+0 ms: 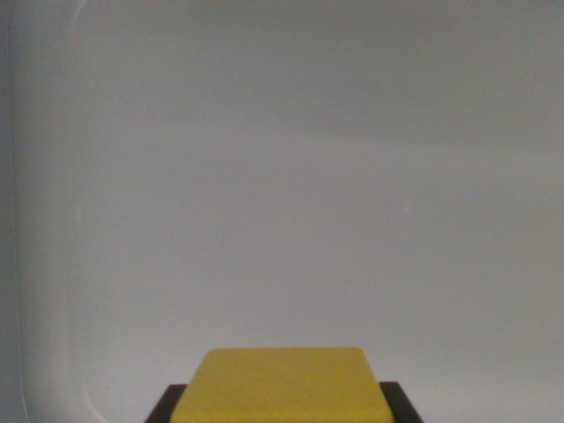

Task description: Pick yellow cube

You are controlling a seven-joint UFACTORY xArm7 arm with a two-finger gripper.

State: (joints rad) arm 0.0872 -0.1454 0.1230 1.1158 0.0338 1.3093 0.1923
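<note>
Looking out from the wrist, the camera shows a yellow cube (282, 388) at the very bottom of the picture, centred between the wrist view's left and right. Only its flat top face and rounded upper corners show; the lower part runs off the bottom edge. On either side of the cube, a dark shape pokes out, one at the wrist view's left (169, 405) and one at the wrist view's right (398, 405). These are most likely the two fingers of the pincer (282, 407), and the cube sits squarely between them, touching both.

The pincer is clenched on the cube, not merely straddling it. The dark shapes meet the cube's sides with no visible gap, which fits a grasp, though the contact line is cut off by the frame.

The rest of the picture is a pale, plain grey surface (282, 176), soft and out of focus. A faint curved line runs down the wrist view's left side and bends near the bottom corner, perhaps the edge of a tray or bench; it is too blurred to name.

The relation that matters: the cube lies directly between the fingers, not off to either side, with its visible face square to the camera. Judging from this, no sideways correction seems needed; the close and the lift are already done.
</note>
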